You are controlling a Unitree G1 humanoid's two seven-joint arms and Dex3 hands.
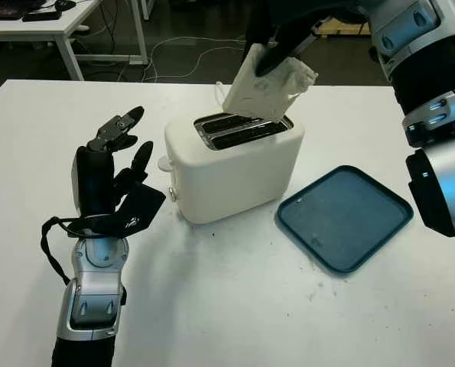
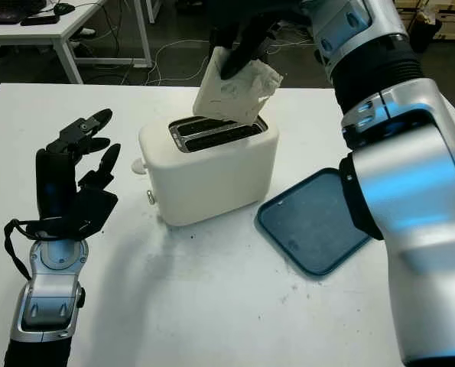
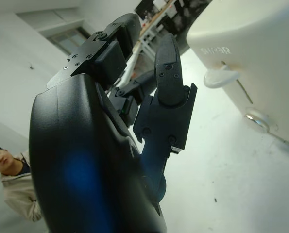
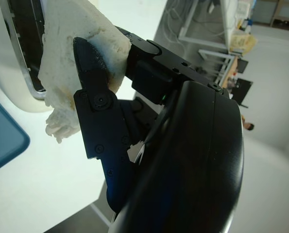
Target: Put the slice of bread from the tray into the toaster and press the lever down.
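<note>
A white toaster (image 1: 235, 172) stands mid-table with two dark slots (image 1: 238, 128) on top. My right hand (image 1: 277, 42) is shut on the slice of bread (image 1: 264, 86), holding it tilted just above the far slot, its lower edge at the slot mouth. The right wrist view shows the black fingers (image 4: 98, 104) clamped on the bread (image 4: 71, 43) beside the slot rim. The toaster's lever (image 1: 164, 163) sticks out of its left end. My left hand (image 1: 114, 172) is open, upright above the table left of the toaster, close to the lever (image 3: 222, 77).
The dark blue tray (image 1: 346, 218) lies bare on the table right of the toaster. White tables and cables stand on the floor beyond the far edge. A person appears at the edge of the left wrist view.
</note>
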